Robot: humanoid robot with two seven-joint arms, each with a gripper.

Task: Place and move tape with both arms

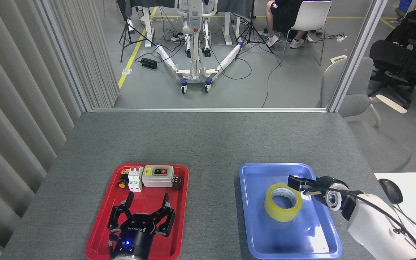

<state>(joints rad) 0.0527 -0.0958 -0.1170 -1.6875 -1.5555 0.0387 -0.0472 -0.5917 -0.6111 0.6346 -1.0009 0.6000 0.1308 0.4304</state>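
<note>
Tape roll [283,202] flat in blue tray [255,231], R gripper [299,183] just above its far rim, not touching.

Roll likely light, stiff; outer film prob. slick, so best hold is across the wall, one finger in the white core, one outside. R gripper seen end-on, dark: can't tell if apart or together. L gripper [146,211] fingers spread wide, nothing held, well above red tray [98,238]. Count: 1 tape, 2 trays on desk [208,141], 2 grippers; red tray has 1 grey switch box [158,176], 1 white block [135,178], 1 orange button [122,184].
</note>
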